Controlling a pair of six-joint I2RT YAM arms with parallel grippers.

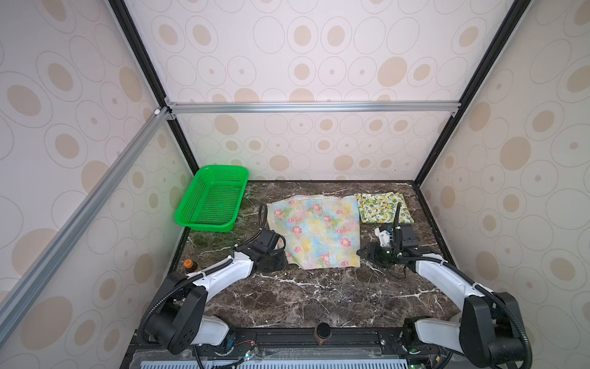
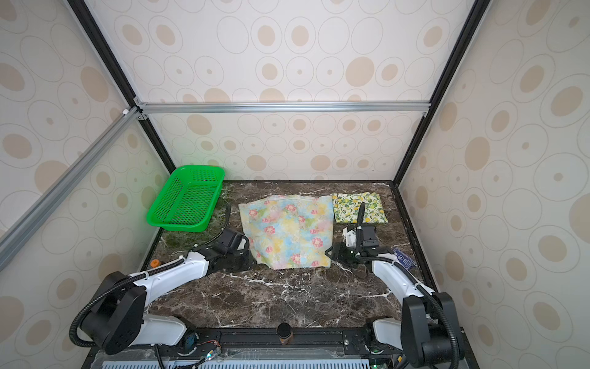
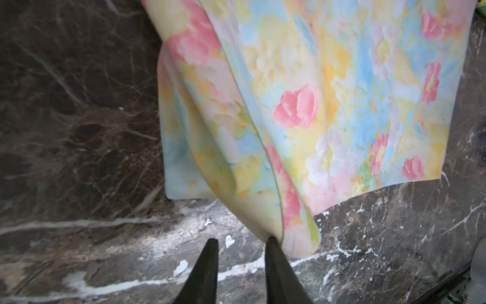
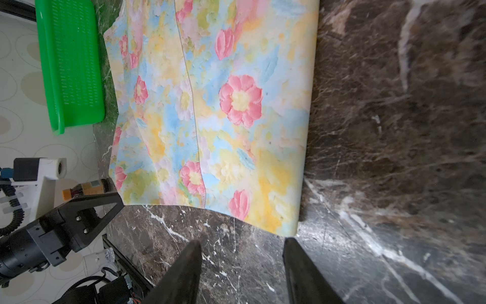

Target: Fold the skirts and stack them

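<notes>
Marble tabletop (image 3: 79, 118), floral skirt (image 3: 328, 105) touching left claw (image 3: 240, 240)

Left wrist view: floral skirt (image 3: 315, 92) runs off top edge; left gripper (image 3: 242, 239) cut at bottom edge. Top views: cable (image 1: 397, 214) hides a strip of lemon skirt (image 1: 380, 207); small bottle (image 1: 188, 264) label unreadable.

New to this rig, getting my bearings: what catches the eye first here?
The pastel flowered skirt spread across the middle of the dark marble table, with the left gripper and right gripper at its near corners. Then the bright green basket, far left, and the folded lemon skirt, far right.
</notes>
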